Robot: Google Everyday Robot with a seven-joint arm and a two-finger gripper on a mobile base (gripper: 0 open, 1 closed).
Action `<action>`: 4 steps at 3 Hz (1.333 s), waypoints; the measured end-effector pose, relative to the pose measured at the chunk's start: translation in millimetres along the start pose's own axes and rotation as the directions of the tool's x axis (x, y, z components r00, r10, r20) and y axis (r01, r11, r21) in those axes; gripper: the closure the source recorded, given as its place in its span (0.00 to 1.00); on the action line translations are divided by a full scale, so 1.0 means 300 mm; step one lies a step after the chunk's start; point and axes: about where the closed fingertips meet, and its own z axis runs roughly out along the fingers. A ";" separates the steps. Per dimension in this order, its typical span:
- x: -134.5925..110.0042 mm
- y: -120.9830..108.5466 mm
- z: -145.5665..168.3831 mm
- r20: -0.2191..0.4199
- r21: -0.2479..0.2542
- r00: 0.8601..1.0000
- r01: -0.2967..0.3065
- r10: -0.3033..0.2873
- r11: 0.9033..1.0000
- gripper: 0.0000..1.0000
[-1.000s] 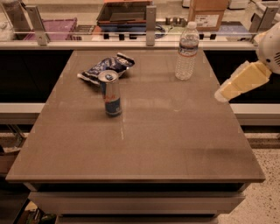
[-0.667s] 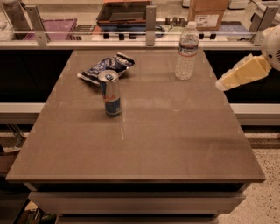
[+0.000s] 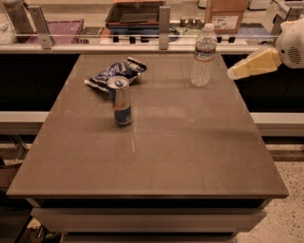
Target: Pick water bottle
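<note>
The water bottle is clear, ribbed plastic with a white cap and a pale label band. It stands upright near the far right of the brown table. My gripper comes in from the right edge of the view, cream-coloured and pointing left. Its tip is just right of the bottle at about mid-height, apart from it and holding nothing.
A slim blue-silver can stands left of the table's middle. A crumpled blue chip bag lies behind the can. A glass rail with metal posts runs along the far edge, with bins and a cardboard box beyond.
My gripper has moved left toward the bottle, levelling out from a downward tilt. The bottle, can and bag have not moved.
</note>
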 end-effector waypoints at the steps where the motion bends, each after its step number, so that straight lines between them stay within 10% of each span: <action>1: -0.009 0.011 0.109 0.075 -0.046 0.996 -0.035 0.038 0.998 0.00; 4: -0.053 -0.007 0.345 0.237 -0.182 0.968 -0.041 0.084 0.982 0.00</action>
